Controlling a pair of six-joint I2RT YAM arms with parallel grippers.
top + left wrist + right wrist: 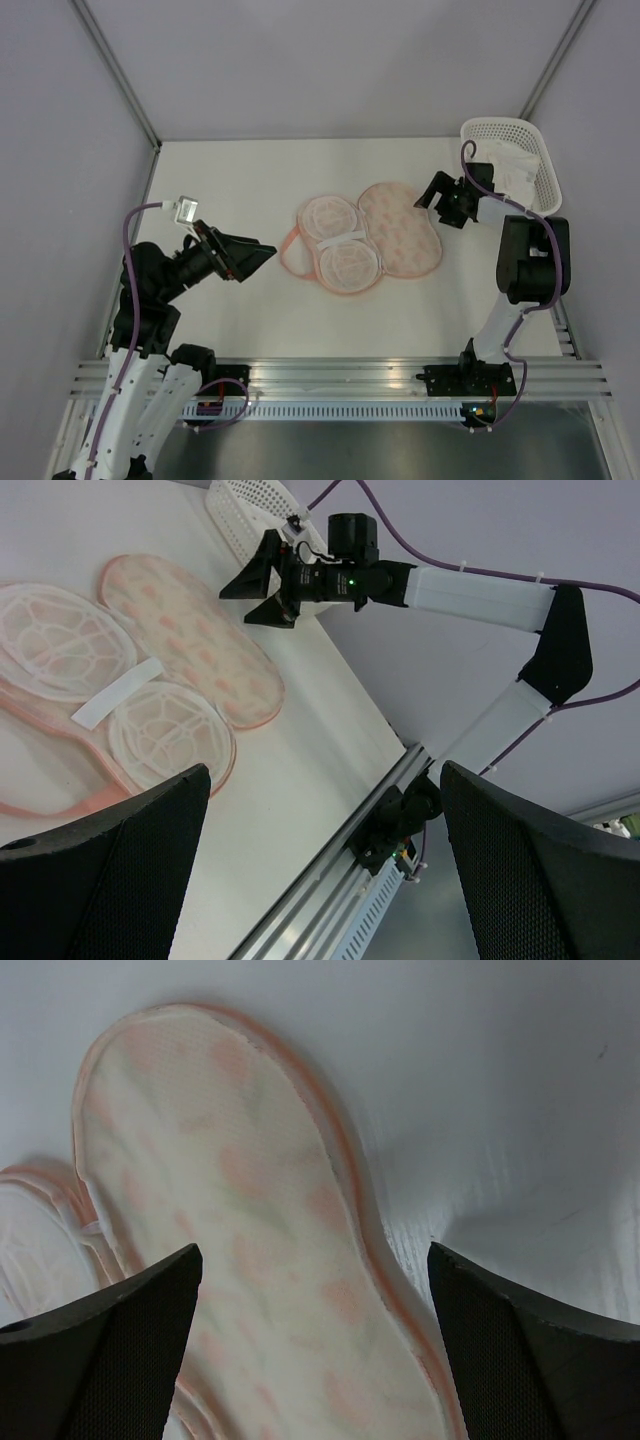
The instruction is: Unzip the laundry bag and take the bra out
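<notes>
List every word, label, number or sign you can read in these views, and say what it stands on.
No text can be read in any view.
The laundry bag carries only orange-pink prints, no lettering.
The white strip across its inside is blank.
The basket bears no label.
The right arm shows no legible marking.

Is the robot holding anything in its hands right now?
No, nothing is held. The left hand and right hand are both open and empty; the cream, orange-printed fabric laundry bag lies untouched between them.
</notes>
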